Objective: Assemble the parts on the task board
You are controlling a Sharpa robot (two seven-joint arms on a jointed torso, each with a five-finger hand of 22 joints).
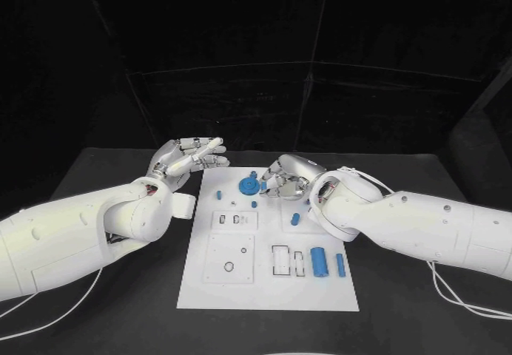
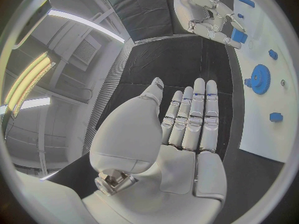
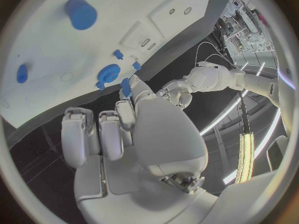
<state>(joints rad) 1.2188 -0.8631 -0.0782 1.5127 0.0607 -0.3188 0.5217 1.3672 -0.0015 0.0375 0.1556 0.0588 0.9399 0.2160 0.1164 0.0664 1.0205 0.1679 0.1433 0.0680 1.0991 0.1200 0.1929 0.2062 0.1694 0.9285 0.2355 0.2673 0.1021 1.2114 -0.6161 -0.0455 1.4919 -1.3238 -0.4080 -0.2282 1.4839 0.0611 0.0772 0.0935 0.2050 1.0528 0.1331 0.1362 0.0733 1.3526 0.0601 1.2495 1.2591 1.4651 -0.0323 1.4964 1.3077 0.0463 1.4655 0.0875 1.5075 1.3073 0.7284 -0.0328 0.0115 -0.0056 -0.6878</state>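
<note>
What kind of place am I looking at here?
Probably a robot test lab: a white task board with small blue parts such as a blue gear lies on a black table, under long ceiling strip lights.

My head camera looks steeply down on the task board (image 1: 267, 285), taking in the whole plate from well above. The camera behind my left hand (image 2: 187, 134) faces along the flat palm, past the board's edge. The one behind my right hand (image 3: 118, 134) sits close over the board. All three share the blue gear (image 1: 248, 186) (image 2: 259, 78) (image 3: 108, 74) on the board.
</note>
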